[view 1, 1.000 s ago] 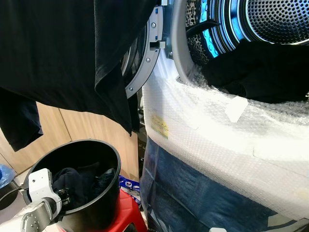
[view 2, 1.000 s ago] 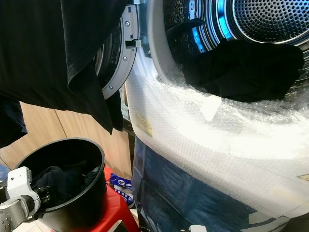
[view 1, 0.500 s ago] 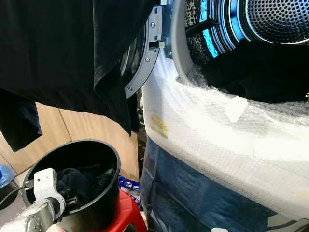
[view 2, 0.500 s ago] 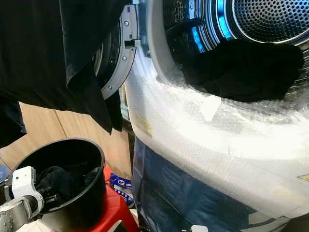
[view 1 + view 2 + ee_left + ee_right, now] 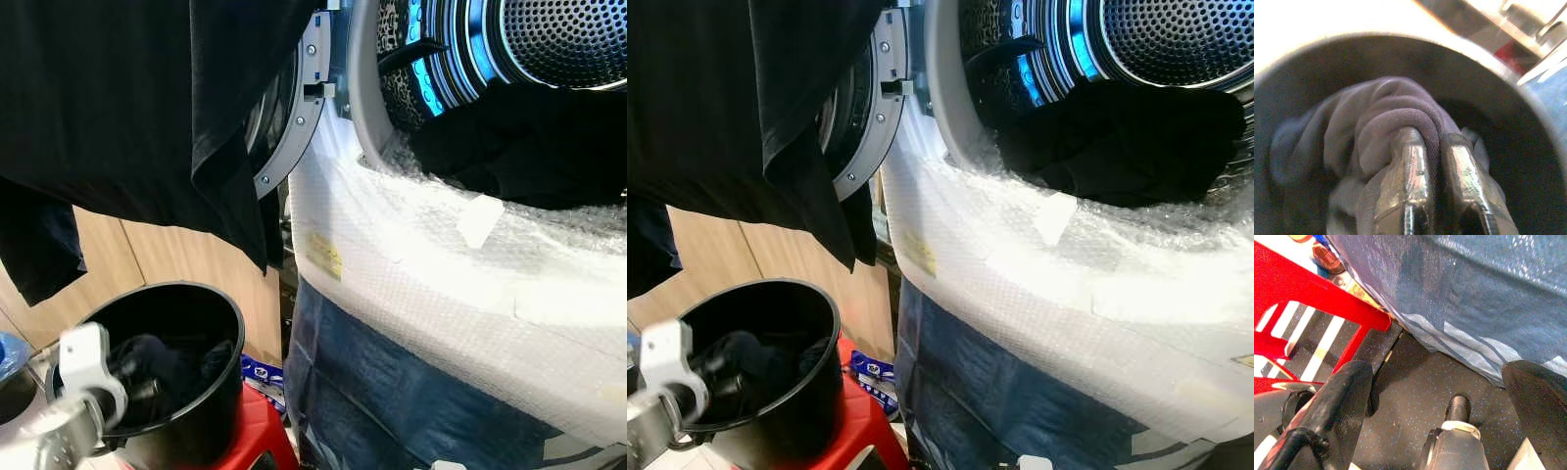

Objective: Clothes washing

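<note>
Left wrist view is showing the left gripper [image 5: 1432,161] pinching a fold of dark clothing [image 5: 1386,122] inside the black bucket [image 5: 211,411] — the bucket sitting on a red stool [image 5: 857,421] beside the washing machine [image 5: 441,294]. Right gripper [image 5: 1440,396] is hanging low over the floor [image 5: 1410,396], fingers spread apart — nothing between them.
</note>
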Controlling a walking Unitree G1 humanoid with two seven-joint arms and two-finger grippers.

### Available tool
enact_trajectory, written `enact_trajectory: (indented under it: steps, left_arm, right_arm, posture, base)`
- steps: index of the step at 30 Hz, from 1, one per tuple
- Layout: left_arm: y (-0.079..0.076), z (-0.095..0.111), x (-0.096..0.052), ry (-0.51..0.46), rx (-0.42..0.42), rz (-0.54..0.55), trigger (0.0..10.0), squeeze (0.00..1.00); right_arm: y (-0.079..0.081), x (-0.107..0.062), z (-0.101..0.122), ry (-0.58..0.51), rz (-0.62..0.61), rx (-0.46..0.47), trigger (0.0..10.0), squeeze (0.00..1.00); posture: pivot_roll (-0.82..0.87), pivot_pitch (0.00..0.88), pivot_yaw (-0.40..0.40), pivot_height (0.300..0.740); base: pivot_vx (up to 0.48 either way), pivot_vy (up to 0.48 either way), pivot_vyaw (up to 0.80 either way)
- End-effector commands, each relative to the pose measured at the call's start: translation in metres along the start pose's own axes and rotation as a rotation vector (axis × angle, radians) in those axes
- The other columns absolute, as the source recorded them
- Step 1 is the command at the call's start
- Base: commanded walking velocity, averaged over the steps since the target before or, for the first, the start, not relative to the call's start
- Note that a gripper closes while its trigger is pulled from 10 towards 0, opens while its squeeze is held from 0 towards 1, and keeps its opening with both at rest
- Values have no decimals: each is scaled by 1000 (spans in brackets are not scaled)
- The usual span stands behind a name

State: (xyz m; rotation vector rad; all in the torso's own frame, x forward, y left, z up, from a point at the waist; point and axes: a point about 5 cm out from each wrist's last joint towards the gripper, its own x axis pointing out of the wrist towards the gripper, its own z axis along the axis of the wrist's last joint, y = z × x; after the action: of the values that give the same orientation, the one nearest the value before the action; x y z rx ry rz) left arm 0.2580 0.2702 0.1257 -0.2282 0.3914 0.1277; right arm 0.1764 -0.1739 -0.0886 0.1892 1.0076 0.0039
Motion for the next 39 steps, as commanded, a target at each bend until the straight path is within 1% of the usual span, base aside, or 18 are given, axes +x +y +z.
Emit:
enact_trajectory:
  steps: [1,2,3,5,7,8,9,11,13,15,17,18,21,27,28,32,36,39]
  left_arm:
    - [-13,21,-5,-59,34,-94,0,0]
    - [-13,21,-5,-59,34,-94,0,0]
    - [-24,29,-8,-80,59,-164,0,0]
    - [-28,31,-8,-84,65,-184,0,0]
    - [-72,43,-17,-136,127,-441,0,0]
    - [-72,43,-17,-136,127,-441,0,0]
    - [-94,45,-21,-142,140,-550,0,0]
    - [-108,46,-24,-138,150,-617,0,0]
    - [-136,44,-29,-114,195,-766,0,0]
    - [-143,43,-30,-107,200,-801,0,0]
    - [-160,39,-31,-86,210,-871,0,0]
    - [-176,35,-33,-60,218,-943,0,0]
    - [-205,26,-39,-27,243,-1076,0,0]
    - [-242,20,-49,-15,259,-1239,0,0]
    - [-252,20,-52,-16,247,-1275,0,0]
    - [-276,18,-62,-17,226,-1367,0,0]
    - [-285,6,-64,18,222,-1392,0,0]
    - [-283,-2,-63,48,215,-1388,0,0]
  right_arm:
    - [1,1,4,-6,-5,19,10000,0]
    - [1,1,4,-6,-5,19,10000,0]
    - [1,1,5,-12,-7,28,10000,0]
    - [0,1,6,-14,-8,30,10000,0]
    - [0,1,8,-19,-12,23,10000,0]
    - [0,1,8,-19,-12,23,10000,0]
    - [1,1,9,-21,-11,24,10000,0]
    - [2,2,9,-23,-9,29,10000,0]
    - [5,2,9,-24,-6,37,10000,0]
    - [6,2,9,-23,-5,37,10000,0]
    - [7,3,10,-25,0,36,10000,0]
    - [9,3,11,-27,2,36,10000,0]
    - [10,3,11,-27,1,36,10000,0]
    - [11,4,15,-40,0,47,10000,0]
    - [10,4,15,-40,-1,47,10000,0]
    - [10,4,16,-43,-5,49,10000,0]
    - [10,4,15,-37,-9,42,10000,0]
    - [10,4,15,-38,-8,41,10000,0]
  posture:
    - [167,0,33,740]
    - [167,0,33,740]
    - [170,0,32,740]
    - [172,0,32,740]
    - [177,0,31,740]
    - [177,0,31,740]
    - [178,0,32,740]
    - [178,0,33,740]
    - [183,0,31,740]
    - [185,0,30,740]
    - [186,0,30,740]
    - [186,0,32,740]
    - [172,0,37,740]
    - [164,0,37,740]
    - [164,0,37,740]
    - [151,0,37,740]
    - [154,0,34,740]
    - [145,0,36,740]
  base:
    - [0,0,0]
    - [0,0,0]
    - [0,0,0]
    - [0,0,0]
    - [0,0,0]
    - [0,0,0]
    - [0,0,0]
    - [0,0,0]
    - [0,0,0]
    - [0,0,0]
    - [0,0,0]
    - [0,0,0]
    - [0,0,0]
    - [0,0,0]
    - [0,0,0]
    - [0,0,0]
    - [0,0,0]
    - [0,0,0]
